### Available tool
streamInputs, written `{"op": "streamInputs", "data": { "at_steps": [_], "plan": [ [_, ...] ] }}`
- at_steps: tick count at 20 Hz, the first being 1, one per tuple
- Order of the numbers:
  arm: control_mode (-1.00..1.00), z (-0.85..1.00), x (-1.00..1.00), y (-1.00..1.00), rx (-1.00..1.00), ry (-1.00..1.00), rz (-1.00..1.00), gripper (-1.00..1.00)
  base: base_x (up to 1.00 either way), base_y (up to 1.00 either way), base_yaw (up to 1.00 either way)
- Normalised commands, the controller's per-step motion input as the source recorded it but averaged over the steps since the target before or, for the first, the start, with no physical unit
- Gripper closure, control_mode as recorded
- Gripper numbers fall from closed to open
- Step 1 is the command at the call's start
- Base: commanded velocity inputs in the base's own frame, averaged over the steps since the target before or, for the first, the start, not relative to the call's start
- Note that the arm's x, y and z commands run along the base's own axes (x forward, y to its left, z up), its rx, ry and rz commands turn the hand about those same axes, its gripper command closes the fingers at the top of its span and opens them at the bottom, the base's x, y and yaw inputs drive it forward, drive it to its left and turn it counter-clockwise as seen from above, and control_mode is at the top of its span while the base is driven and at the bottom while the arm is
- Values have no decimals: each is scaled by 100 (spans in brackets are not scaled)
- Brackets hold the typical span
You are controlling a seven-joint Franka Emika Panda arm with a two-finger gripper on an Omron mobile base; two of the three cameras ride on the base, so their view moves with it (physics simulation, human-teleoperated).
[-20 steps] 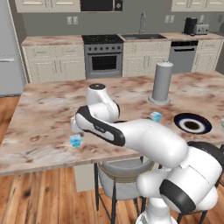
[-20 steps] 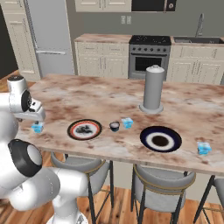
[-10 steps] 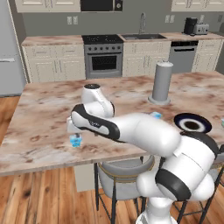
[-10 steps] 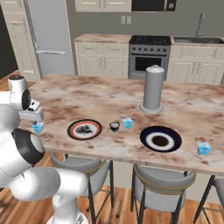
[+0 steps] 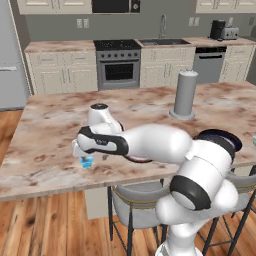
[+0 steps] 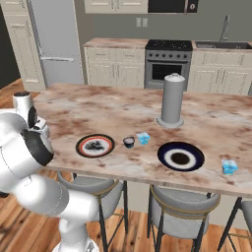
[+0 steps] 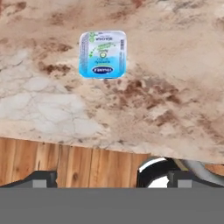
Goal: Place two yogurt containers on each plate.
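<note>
Hovering over a blue yogurt cup (image 7: pixel 103 54) near the marble counter (image 7: pixel 175 87) front edge, gripper (image 7: pixel 109 177) spread wide, gripping nothing. Sitting well apart: red-rimmed plate (image 6: pixel 95 145), blue-rimmed plate (image 6: pixel 180 156).

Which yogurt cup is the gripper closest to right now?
The pale blue cup alone near the counter's front left edge, right beneath the gripper. The other pale blue cups and the dark cup sit by the plates.
</note>
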Motion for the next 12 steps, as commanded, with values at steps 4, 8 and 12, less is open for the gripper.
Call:
{"op": "streamInputs", "data": {
  "at_steps": [4,8,12],
  "plan": [
    [-100,-25,34,5,0,0,0,-100,0,0,0],
    [-100,-20,39,1,0,0,0,-100,0,0,0],
    [-100,-12,29,2,0,0,0,-100,0,0,0]
  ]
}}
